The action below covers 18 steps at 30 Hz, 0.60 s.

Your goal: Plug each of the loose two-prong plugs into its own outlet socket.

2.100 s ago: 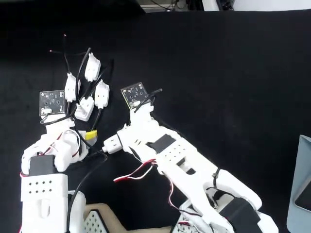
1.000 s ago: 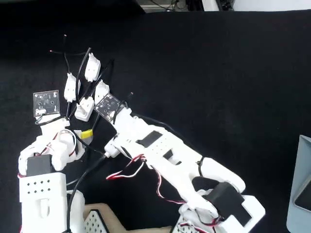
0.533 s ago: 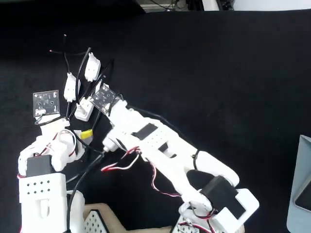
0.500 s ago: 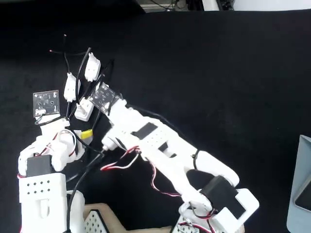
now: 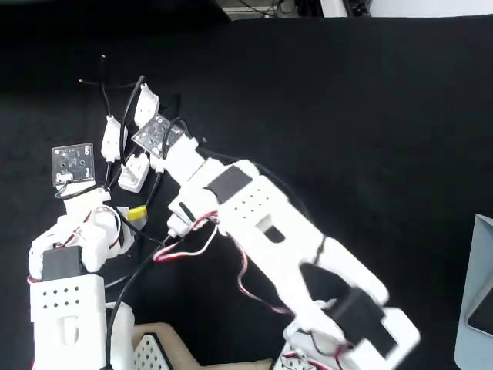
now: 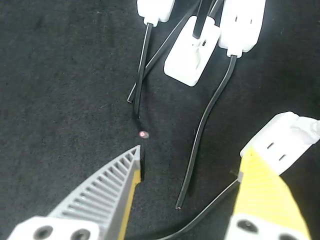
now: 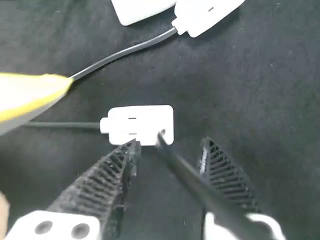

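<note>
Connectors, five white, on black cloth

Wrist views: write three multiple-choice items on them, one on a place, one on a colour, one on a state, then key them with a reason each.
1. Where is the white connector nearest the right gripper?
A) flat on the black cloth, just ahead of it
B) lifted in its grip
C) inside a bowl

2. What colours are the left gripper's fingers?
A) both black
B) one grey, one yellow
C) both red

3. How is the right gripper?
A) shut on a connector
B) shut on nothing
C) open

Key:
1 A, the connector lies on the cloth beyond the tips, unclamped.
2 B, the left wrist view shows a grey finger and a yellow one.
3 C, a wide gap separates its fingers, with a black cable running through.
</note>
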{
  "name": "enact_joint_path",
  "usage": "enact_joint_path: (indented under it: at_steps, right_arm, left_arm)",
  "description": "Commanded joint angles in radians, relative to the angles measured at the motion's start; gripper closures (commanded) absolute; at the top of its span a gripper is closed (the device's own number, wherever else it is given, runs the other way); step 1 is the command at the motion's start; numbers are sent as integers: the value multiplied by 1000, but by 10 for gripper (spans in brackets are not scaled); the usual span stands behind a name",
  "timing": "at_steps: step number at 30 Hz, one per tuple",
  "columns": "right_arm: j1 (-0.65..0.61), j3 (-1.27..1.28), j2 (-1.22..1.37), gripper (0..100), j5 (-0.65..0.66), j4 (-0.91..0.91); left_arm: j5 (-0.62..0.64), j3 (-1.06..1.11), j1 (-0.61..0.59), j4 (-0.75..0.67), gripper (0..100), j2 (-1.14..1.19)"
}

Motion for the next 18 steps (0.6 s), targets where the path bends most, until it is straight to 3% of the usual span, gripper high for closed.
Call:
enact_joint_path:
  at_steps: [1,6,11,13,18]
  right_arm:
    - [-3,-54,-226,811,-11,123]
    - [-3,56,-447,827,-11,204]
    - [54,242,-618,985,-12,183]
    - [117,317,-684,976,-12,160]
    - [242,506,-835,986,-12,69]
  left_arm:
    - [2,-2,-12,-18,689,-14]
    - [2,-2,-10,-18,693,-14]
    - [0,-2,-4,-18,694,-14]
    - [2,-4,-2,-18,703,-15]
    - [-2,-8,-1,-41,920,-15]
